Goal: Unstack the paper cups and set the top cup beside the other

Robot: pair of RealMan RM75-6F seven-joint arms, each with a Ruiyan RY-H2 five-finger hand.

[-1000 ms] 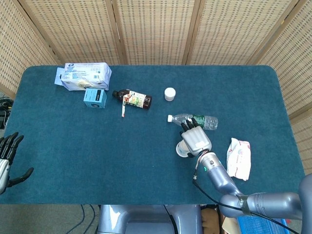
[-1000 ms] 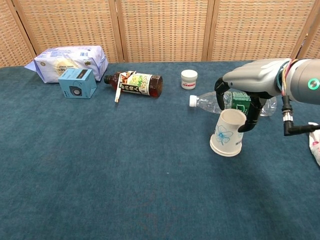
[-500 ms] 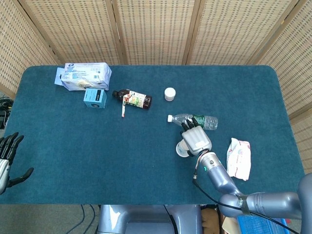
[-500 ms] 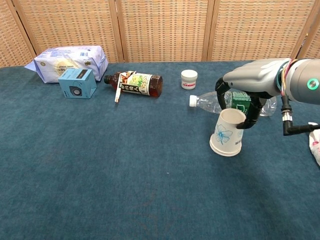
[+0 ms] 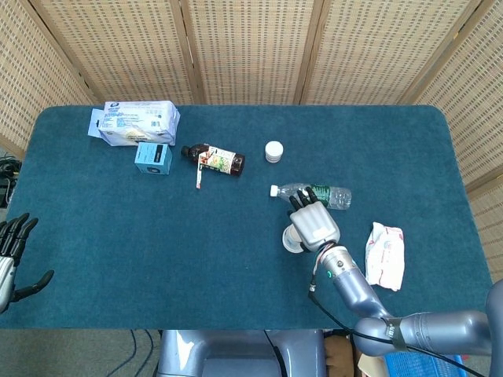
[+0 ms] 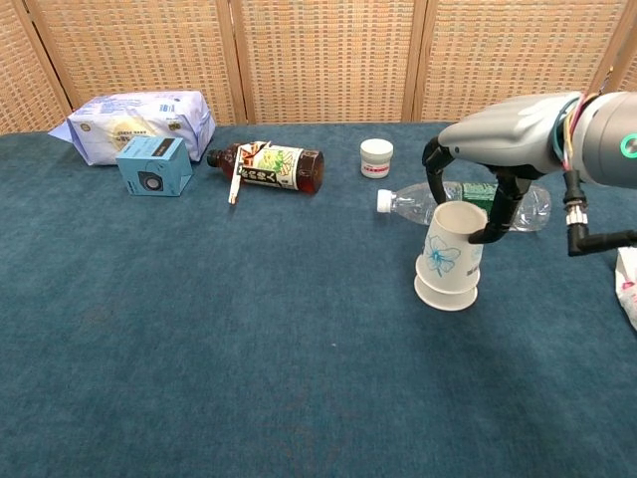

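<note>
Two white paper cups with a blue flower print stand upside down, one nested over the other, right of the table's middle. My right hand [image 6: 498,149] [image 5: 316,223] grips the top cup [image 6: 453,249] from above, fingers down both sides. That cup is raised a little and tilted, so the rim of the bottom cup [image 6: 445,295] shows beneath it. In the head view the hand covers most of the stack; only the cup rim [image 5: 290,240] peeks out at its left. My left hand [image 5: 11,253] hangs off the table's near left corner, fingers spread, holding nothing.
A clear water bottle [image 6: 468,203] lies just behind the cups. A small white jar [image 6: 376,157], a brown bottle [image 6: 271,166], a blue box [image 6: 154,165] and a tissue pack [image 6: 139,121] sit further back. A wipes packet [image 5: 385,254] lies to the right.
My right hand has risen slightly with the top cup, which has slid up off the bottom cup and exposed its rim. The left hand has not moved.
</note>
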